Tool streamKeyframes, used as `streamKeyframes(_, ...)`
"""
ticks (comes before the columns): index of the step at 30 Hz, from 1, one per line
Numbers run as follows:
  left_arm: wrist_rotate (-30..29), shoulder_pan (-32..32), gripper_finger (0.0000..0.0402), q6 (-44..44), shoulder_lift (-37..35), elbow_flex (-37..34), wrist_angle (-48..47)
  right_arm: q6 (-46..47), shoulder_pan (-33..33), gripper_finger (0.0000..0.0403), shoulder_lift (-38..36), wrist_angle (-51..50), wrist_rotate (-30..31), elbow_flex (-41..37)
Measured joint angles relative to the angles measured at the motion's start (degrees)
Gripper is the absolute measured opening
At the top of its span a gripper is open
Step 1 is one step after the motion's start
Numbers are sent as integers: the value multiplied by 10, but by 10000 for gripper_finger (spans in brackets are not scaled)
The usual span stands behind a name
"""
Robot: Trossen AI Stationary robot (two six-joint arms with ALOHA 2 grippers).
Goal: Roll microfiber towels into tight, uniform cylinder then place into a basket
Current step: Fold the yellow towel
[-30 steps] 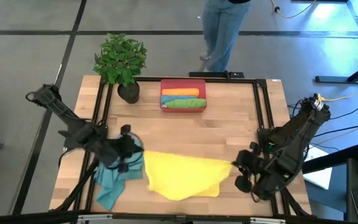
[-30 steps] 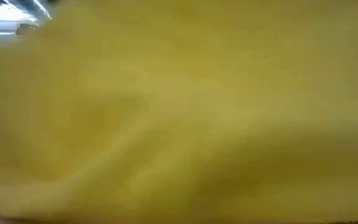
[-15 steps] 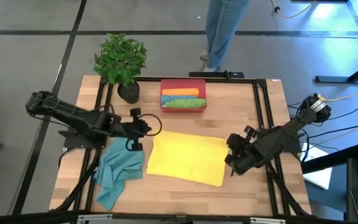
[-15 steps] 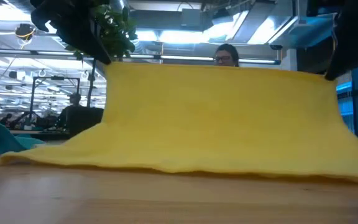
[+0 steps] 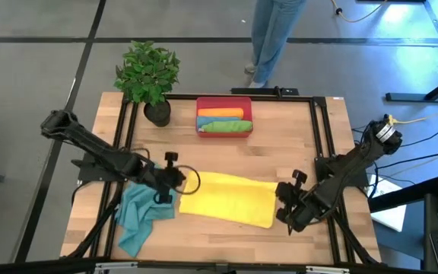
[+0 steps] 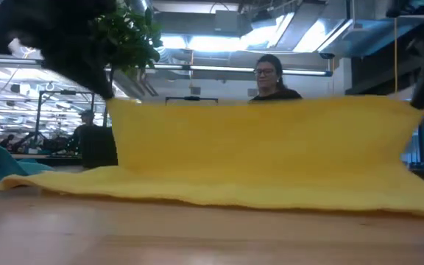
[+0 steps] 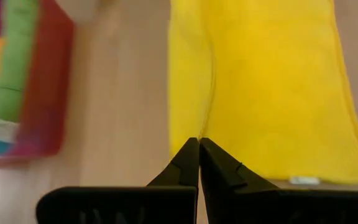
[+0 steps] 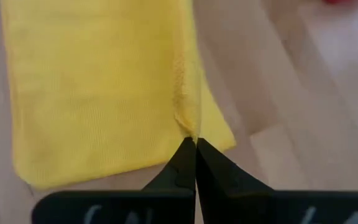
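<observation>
A yellow towel [image 5: 226, 199] is stretched between my two grippers in the middle of the table. Its far edge [image 6: 263, 103] is held up and its near part [image 6: 219, 193] lies on the wood. My left gripper [image 5: 176, 183] is shut on its left far corner. My right gripper [image 5: 283, 201] is shut on its right far corner. A crumpled teal towel [image 5: 141, 215] lies on the table at the near left. The red basket [image 5: 223, 128] stands at the far middle, with an orange roll [image 5: 220, 113] and a green roll [image 5: 225, 125] in it. My left gripper pinches the yellow towel's left far corner [image 7: 195, 132] between its two shut fingers, slanting down from the table's left. The corner is lifted and the cloth runs taut toward the other gripper. My right gripper pinches the right far corner [image 8: 188, 127] between its two shut fingers, slanting down from the table's right. The cloth bunches into a small fold at the fingertips. That corner is raised, and the towel's near part rests on the table.
A potted plant [image 5: 149, 76] stands at the far left corner, beside the basket. A person [image 5: 274, 34] stands beyond the table's far edge. Bare wood [image 5: 280, 152] lies between the towel and the basket.
Both grippers, still shut on the towel's corners, have carried it away from the near edge and then sunk. The towel hung close to the near edge before. Now its held far edge stands lower and more of the cloth lies spread on the table.
</observation>
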Motion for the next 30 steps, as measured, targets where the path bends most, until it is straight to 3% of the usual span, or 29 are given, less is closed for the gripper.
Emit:
streamKeyframes(9,2,-56,0,-46,80,-4,-1,-110,50,1,20,228,-26,-58)
streamKeyframes(19,2,-102,0,-81,84,-4,2,-118,55,1,20,408,-78,-139)
streamKeyframes(25,2,-119,0,-84,84,-4,18,-144,55,0,20,425,-90,-128)
streamKeyframes(30,25,-121,0,-83,84,-4,67,-130,55,0,20,424,-141,-122)
